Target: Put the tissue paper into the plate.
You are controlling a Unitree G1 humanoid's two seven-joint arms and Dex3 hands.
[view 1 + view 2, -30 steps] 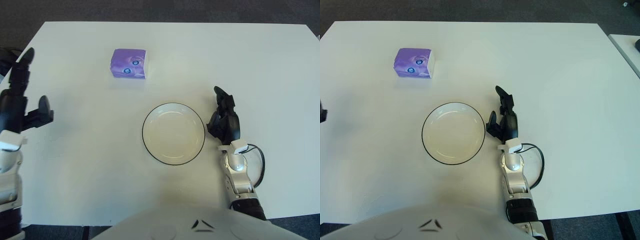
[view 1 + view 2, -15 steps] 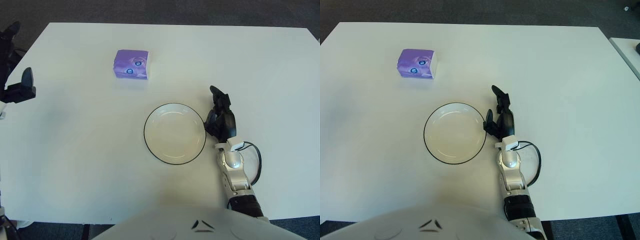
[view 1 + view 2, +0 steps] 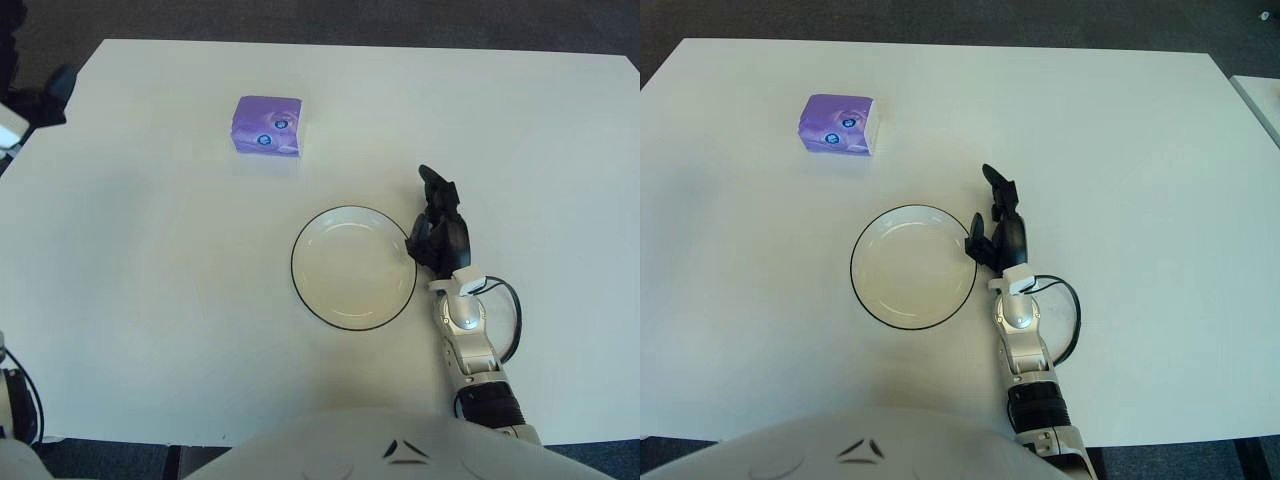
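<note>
About midway between the front and back of the desk (image 3: 150, 330), the right hand (image 3: 440, 232) sits just beside the right rim of the plate (image 3: 354, 267), its dark fingers loosely curled with one pointing away; it holds nothing. The plate is round, white, dark-rimmed, bare inside, and lies toward the front middle of the desk. Farther back, toward the far left corner, the tissue paper (image 3: 267, 125) is a small purple pack with a printed face, soft-looking and slightly crumpled, lying flat, well apart from the plate. The left hand (image 3: 45, 100) shows only at the far left edge of the desk; whether its fingers are spread or curled, I cannot tell.

Judging by this, the task is at its start: nothing is grasped yet. The next move likely calls for a reach to the pack by the left hand and a gentle side squeeze, since the wrapping should give.
</note>
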